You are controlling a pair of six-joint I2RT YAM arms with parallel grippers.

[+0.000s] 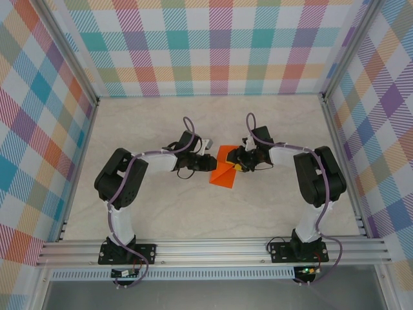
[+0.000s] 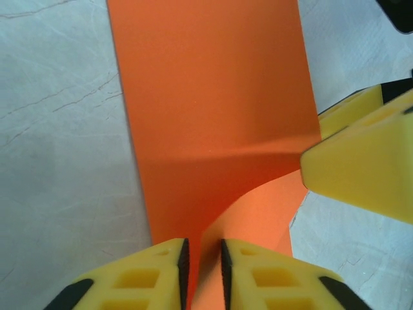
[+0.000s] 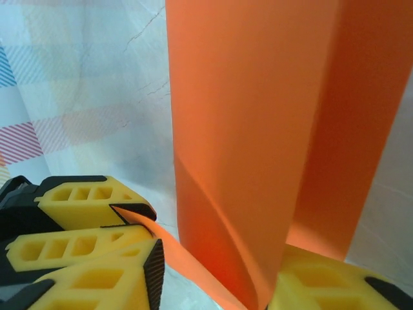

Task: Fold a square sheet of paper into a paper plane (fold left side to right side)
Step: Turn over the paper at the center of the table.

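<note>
The square sheet of paper [image 1: 224, 173] is bright orange and lies mid-table between both grippers, partly curled up from the surface. In the left wrist view the paper [image 2: 213, 97] runs away from the camera, and one lifted edge passes between my left gripper's [image 2: 203, 274] pads, which stand a narrow gap apart. The right gripper's yellow fingers [image 2: 368, 168] press in from the right. In the right wrist view the paper [image 3: 245, 116] rises as a curled loop between my right gripper's [image 3: 219, 287] wide-apart jaws and rests against the right finger. The left gripper's fingers [image 3: 84, 200] sit at the left, with a paper flap between them.
The pale marbled tabletop [image 1: 161, 213] is enclosed by plaid walls [image 1: 213, 51] on three sides. An aluminium rail [image 1: 213, 248] runs along the near edge by both arm bases. Both arms reach inward and their grippers [image 1: 210, 161] [image 1: 240, 163] nearly meet over the sheet.
</note>
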